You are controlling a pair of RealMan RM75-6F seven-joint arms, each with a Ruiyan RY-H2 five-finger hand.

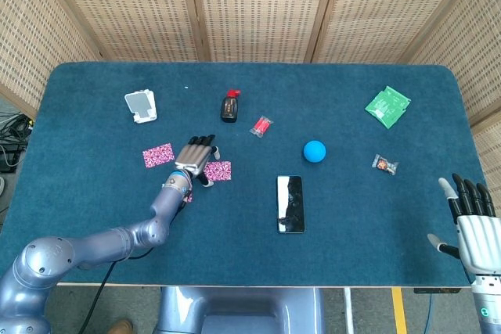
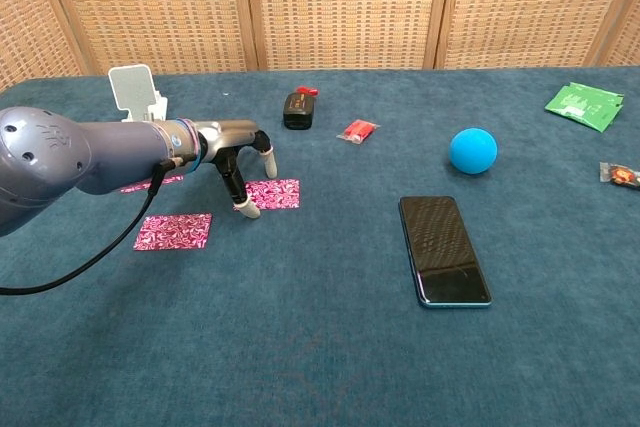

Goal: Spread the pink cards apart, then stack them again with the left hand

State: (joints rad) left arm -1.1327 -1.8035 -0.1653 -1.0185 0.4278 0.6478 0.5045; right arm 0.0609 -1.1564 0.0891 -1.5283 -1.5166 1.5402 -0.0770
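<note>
Three pink patterned cards lie apart on the blue table. One card sits far left, mostly hidden behind my left arm in the chest view. A second card lies nearest the front; in the head view only its edge shows beside my forearm. The third card lies to the right. My left hand hovers over this third card's left end, fingers spread and pointing down, with one fingertip touching or nearly touching the card's edge. My right hand stays open at the table's front right corner.
A black phone lies in the middle, a blue ball beyond it. A small black bottle, a red wrapper, a white stand, a green packet and a small candy lie further back or right.
</note>
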